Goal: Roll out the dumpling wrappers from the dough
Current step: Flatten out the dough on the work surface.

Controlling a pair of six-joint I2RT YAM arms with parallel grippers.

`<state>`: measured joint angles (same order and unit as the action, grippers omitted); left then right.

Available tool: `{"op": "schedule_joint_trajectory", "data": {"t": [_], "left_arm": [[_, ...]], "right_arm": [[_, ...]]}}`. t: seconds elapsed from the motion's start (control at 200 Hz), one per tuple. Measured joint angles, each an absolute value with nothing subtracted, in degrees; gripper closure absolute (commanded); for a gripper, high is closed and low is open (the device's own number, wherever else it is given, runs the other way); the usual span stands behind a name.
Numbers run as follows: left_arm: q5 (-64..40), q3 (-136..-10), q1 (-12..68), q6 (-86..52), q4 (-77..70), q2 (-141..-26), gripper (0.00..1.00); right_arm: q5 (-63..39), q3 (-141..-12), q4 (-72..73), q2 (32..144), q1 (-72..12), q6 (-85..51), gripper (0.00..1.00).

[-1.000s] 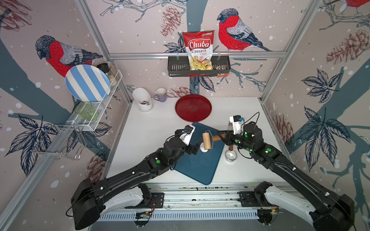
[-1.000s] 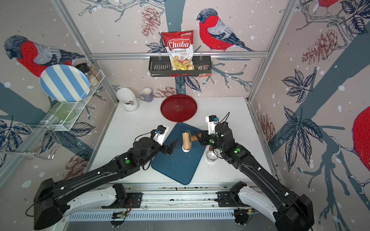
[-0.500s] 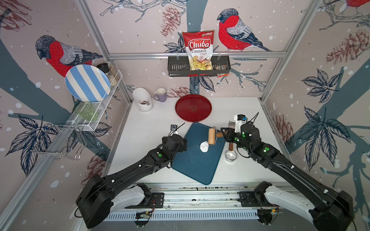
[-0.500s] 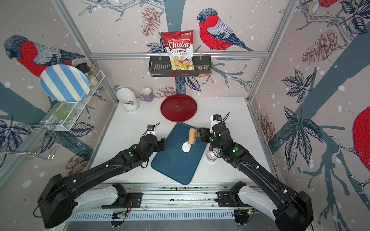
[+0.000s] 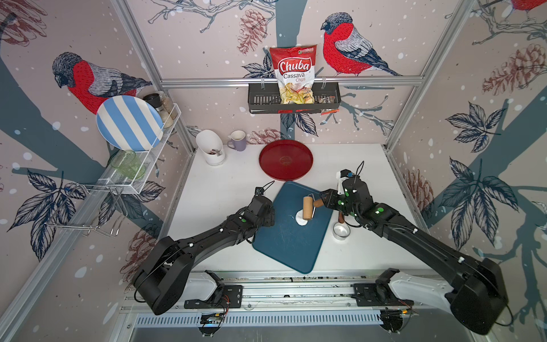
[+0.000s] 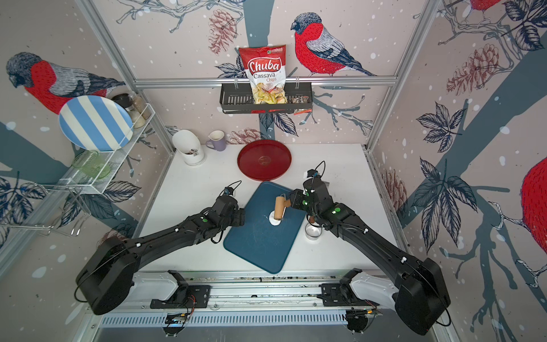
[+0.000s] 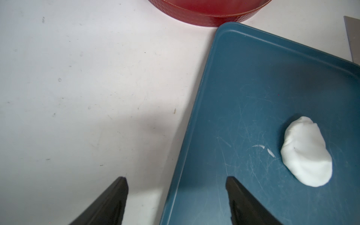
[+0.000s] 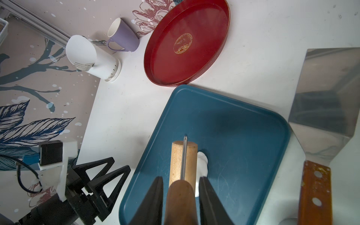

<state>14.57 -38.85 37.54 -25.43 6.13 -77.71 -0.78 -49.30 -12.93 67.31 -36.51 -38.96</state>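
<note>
One lump of dough (image 7: 306, 152) lies on the blue board (image 5: 284, 245), in its far half. The rolling pin (image 5: 307, 208) is held in the air above the board; the roller is not touching the lump. The right gripper (image 8: 180, 182) is clamped on the pin's wooden handle. The left gripper (image 7: 176, 178) hangs at the board's left edge with jaws spread and empty, one finger over the board and one off it.

Hazards, as judged:
1. Board slip — nothing pins the board, so a hard stroke could push it into the red tray (image 5: 286, 160) just beyond its far corner.
2. Sticking — soft dough may cling to the roller and lift instead of spreading.
3. Uneven sheet: the lump is thick and oval, so strokes along one line would only lengthen it.
4. Collision: the steel ring (image 5: 341, 230) and spatula (image 8: 327, 101) sit just beside the board's right edge, under the right arm.

Count: dough 1; rolling pin 1; board 1; ring 1; spatula 1; tray 1; grippers 2; finished wrappers 0 in view.
</note>
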Motion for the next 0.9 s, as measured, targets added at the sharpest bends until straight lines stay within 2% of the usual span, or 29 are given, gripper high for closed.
{"op": "schedule_joint_trajectory", "data": {"t": [0.215,0.535,0.9], "left_arm": [[11.66,-43.99,36.53,-23.57,6.22,-84.99,0.33],[10.48,-54.13,35.16,-20.84,5.85,-97.71,0.45],[8.97,-55.57,33.56,-19.66,4.84,-102.87,0.71]], "right_arm": [[-2.33,-50.76,-14.87,69.54,-36.14,-38.96,1.0],[-2.35,-49.25,-14.52,66.63,-35.11,-38.92,1.0],[-1.54,-47.57,-13.74,64.12,-34.85,-38.68,1.0]]}}
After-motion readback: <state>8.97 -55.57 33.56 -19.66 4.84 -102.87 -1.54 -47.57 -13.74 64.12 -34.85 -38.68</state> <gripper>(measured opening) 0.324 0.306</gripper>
